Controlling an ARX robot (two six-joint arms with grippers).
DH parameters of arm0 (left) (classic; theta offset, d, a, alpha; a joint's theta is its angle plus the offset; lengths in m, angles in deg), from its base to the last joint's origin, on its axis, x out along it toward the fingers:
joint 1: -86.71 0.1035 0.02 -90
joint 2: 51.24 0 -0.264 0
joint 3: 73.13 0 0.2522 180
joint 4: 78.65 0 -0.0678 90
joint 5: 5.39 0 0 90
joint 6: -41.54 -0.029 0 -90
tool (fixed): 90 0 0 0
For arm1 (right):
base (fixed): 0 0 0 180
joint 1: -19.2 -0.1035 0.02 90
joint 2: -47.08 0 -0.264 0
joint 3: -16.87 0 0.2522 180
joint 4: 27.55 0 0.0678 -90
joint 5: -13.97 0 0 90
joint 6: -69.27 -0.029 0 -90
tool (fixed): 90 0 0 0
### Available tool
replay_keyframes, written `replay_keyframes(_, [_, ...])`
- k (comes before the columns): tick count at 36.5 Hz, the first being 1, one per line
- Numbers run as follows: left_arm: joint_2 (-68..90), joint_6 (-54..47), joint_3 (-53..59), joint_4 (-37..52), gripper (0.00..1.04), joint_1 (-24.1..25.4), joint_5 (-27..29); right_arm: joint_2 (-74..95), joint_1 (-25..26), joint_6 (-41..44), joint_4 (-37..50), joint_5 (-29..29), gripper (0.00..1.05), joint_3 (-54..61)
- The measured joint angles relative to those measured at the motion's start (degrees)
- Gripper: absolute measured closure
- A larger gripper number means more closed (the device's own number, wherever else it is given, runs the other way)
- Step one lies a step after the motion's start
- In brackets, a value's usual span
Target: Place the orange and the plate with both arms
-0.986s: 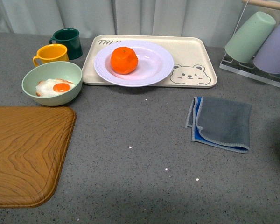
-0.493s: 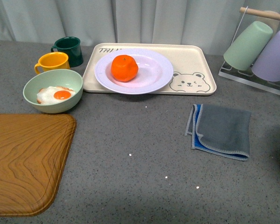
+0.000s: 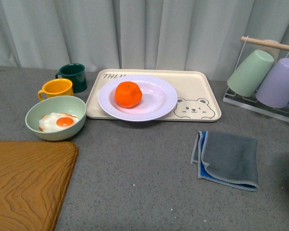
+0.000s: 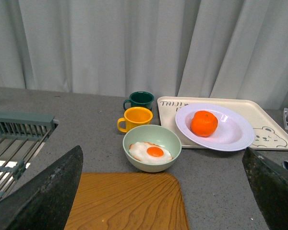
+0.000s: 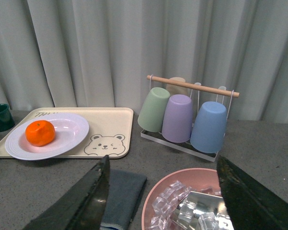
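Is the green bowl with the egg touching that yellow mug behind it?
Cannot tell. In the front view the green bowl overlaps the yellow mug; the left wrist view shows them equally close, with no clear gap or contact.

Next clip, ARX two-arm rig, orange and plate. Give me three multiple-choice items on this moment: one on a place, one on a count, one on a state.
1. Where is the orange?
A. In the green bowl
B. On the plate, which sits on the bear tray
C. On the wooden board

2. How many cups hang upside down on the rack in the right wrist view?
A. Two
B. Six
C. Four

3. What state is the left gripper in?
A. Open, holding nothing
B. Shut on the orange
C. Shut on a mug

Answers:
1. B: the orange rests inside the plate on the bear tray.
2. C: green, purple and blue cups in front and a beige one behind on the rack.
3. A: its dark fingers stand wide apart at the picture's edges with nothing between them.
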Motion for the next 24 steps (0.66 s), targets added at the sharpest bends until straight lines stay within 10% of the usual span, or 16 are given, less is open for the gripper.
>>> replay_keyframes(7, [0.0, 0.0, 0.0, 0.0, 0.07, 0.0, 0.0, 0.0, 0.0, -0.1, 0.0, 0.0, 0.08, 0.0])
replay_keyframes(24, [0.0, 0.0, 0.0, 0.0, 0.07, 0.0, 0.0, 0.0, 0.0, -0.1, 0.0, 0.0, 0.09, 0.0])
